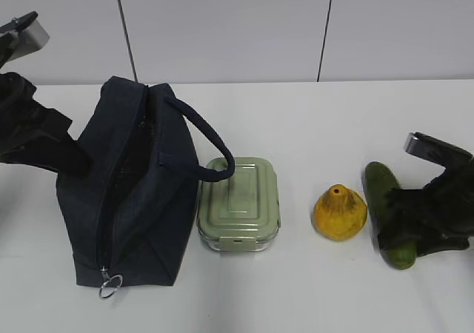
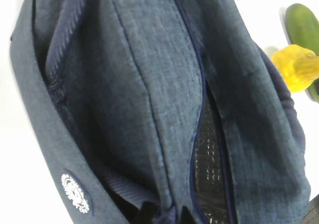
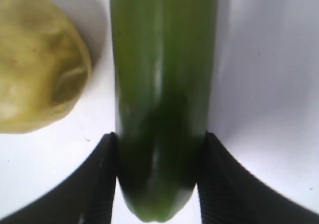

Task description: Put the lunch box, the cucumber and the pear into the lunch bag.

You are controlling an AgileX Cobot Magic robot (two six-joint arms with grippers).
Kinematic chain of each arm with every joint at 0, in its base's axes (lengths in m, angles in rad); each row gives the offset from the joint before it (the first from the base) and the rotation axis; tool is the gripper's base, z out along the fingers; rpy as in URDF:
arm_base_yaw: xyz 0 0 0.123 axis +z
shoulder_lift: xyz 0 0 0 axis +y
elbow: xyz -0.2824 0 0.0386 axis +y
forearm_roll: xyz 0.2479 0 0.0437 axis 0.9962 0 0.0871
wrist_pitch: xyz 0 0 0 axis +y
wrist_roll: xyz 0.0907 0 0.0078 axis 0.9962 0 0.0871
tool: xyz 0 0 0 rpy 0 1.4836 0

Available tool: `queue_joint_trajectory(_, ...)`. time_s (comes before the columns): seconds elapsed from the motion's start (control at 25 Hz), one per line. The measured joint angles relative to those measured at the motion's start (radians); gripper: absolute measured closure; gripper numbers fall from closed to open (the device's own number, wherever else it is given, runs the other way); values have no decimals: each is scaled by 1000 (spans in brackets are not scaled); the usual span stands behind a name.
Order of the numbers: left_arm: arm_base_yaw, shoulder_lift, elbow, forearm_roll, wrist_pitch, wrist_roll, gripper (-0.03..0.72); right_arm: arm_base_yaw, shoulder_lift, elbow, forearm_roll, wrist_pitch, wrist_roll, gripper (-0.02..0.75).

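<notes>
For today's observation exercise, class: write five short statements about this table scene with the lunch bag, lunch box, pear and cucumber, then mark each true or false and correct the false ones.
1. The right pincer has its fingers on both sides of the cucumber. True.
2. The lunch box is already inside the lunch bag. False: it sits on the table beside the bag, lid on.
3. The lunch bag's zipper is open. True: a dark mesh lining shows through the gap.
4. The pear lies between the lunch box and the cucumber. True.
5. The left pincer holds the pear. False: the left arm is at the bag's far left side; the pear rests on the table untouched.
</notes>
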Motion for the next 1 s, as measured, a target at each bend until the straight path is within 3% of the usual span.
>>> queue_joint_trajectory(0.04, 0, 0, 0, 0, -1, 0, 666, 2, 0, -1, 0, 0, 0, 416)
queue_joint_trajectory(0.4, 0, 0, 0, 0, -1, 0, 666, 4, -168, -49, -35, -16, 0, 416)
queue_joint_trajectory(0.48, 0, 0, 0, 0, -1, 0, 666, 6, -245, -89, 18, 4, -36, 416)
queue_joint_trajectory(0.6, 0, 0, 0, 1, -2, 0, 666, 31, -310, -158, 219, 108, -168, 416)
queue_joint_trajectory(0.72, 0, 0, 0, 1, -2, 0, 666, 150, -316, -221, 359, 158, -233, 416)
queue_joint_trajectory(1.0, 0, 0, 0, 0, -2, 0, 666, 533, -229, -339, 433, -18, -219, 416)
